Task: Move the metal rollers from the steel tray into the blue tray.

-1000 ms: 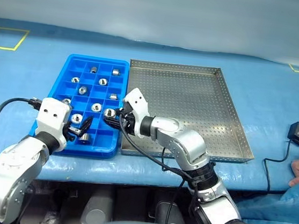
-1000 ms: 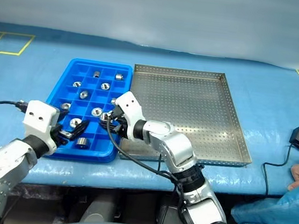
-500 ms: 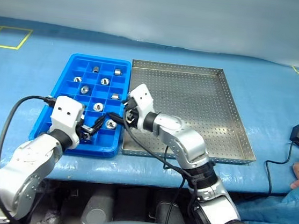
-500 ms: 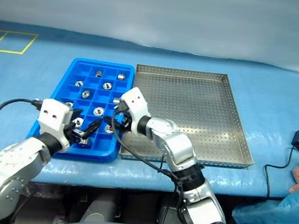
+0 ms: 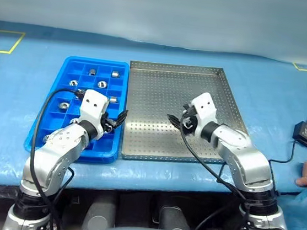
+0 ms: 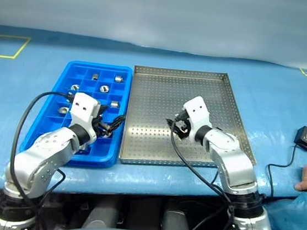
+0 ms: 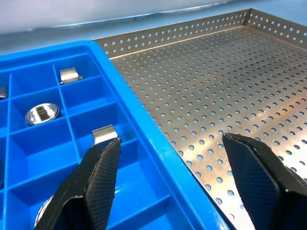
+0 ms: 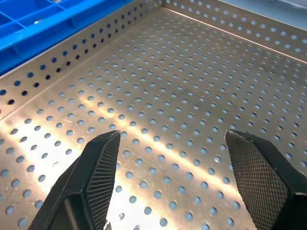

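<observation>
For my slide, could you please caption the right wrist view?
Open right gripper above the bare perforated floor of the steel tray, blue tray alongside.

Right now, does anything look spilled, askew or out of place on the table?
Nothing stands out. The metal rollers sit inside compartments of the blue tray, which lies flush beside the steel tray. Both grippers, left and right, are open and hold nothing.
</observation>
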